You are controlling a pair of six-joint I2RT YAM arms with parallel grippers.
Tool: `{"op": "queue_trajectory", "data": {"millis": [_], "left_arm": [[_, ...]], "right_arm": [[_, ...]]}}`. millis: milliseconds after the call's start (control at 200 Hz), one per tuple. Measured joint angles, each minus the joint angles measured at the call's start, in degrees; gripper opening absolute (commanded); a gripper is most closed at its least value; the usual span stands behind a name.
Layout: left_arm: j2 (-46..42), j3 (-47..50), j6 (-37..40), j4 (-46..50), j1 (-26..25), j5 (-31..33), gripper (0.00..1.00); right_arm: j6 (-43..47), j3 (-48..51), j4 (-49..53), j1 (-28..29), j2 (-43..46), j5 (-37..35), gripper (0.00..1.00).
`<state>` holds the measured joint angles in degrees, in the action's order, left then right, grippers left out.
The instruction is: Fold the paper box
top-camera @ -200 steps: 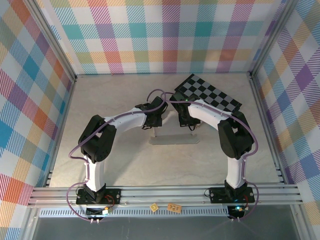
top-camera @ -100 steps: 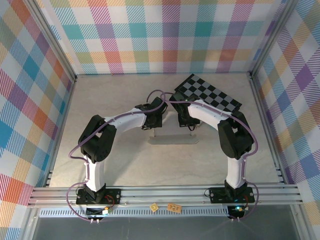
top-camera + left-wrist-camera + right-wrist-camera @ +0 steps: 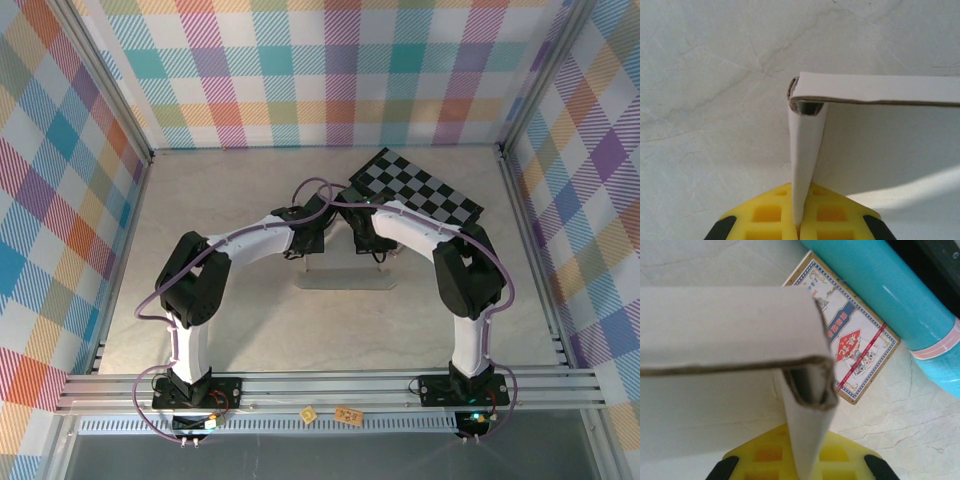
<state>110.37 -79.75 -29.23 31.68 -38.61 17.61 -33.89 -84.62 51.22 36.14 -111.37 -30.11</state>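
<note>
The paper box (image 3: 345, 279) is a shallow white cardboard shape lying on the table between the two arms. My left gripper (image 3: 303, 252) comes down on its left end and my right gripper (image 3: 377, 252) on its right end. In the left wrist view the yellow fingers (image 3: 765, 215) of the left gripper (image 3: 801, 220) are shut on an upright end wall of the paper box (image 3: 805, 150), which meets a long wall at a folded corner. My right gripper (image 3: 805, 465) is shut on the other end wall of the paper box (image 3: 807, 435), whose doubled edge gapes slightly at the top.
A black-and-grey checkered board (image 3: 420, 190) lies at the back right, behind the right arm. Beside the box's right end lie a small printed packet (image 3: 852, 340) and a teal cylinder (image 3: 900, 295). Plaid walls and metal rails enclose the table.
The left gripper's jaws have closed onto the box's end wall. Both wrists have shifted slightly to the left; the box has moved with them.
</note>
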Motion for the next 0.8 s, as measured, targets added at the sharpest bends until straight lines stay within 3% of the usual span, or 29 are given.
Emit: {"op": "queue_trajectory", "data": {"millis": [225, 355, 510, 800], "left_arm": [[-0.96, 0.11, -0.15, -0.15, 0.00, -0.17, 0.01], [-1.27, 0.11, -0.26, 0.22, 0.00, 0.13, 0.31], [-2.89, 0.11, -1.70, 3.23, 0.24, 0.68, 0.47], [-10.32, -2.84, -7.08, 10.01, 2.32, -0.66, 0.51]], "right_arm": [[-3.17, -2.84, 2.71, 0.85, -2.49, -2.10, 0.00], [-4.02, -2.84, 3.34, 1.03, -2.60, -2.56, 0.00], [-5.20, -3.06, 5.25, 1.33, -2.60, -2.86, 0.00], [-7.74, -3.28, 7.19, 1.38, -2.60, -0.42, 0.00]]}}
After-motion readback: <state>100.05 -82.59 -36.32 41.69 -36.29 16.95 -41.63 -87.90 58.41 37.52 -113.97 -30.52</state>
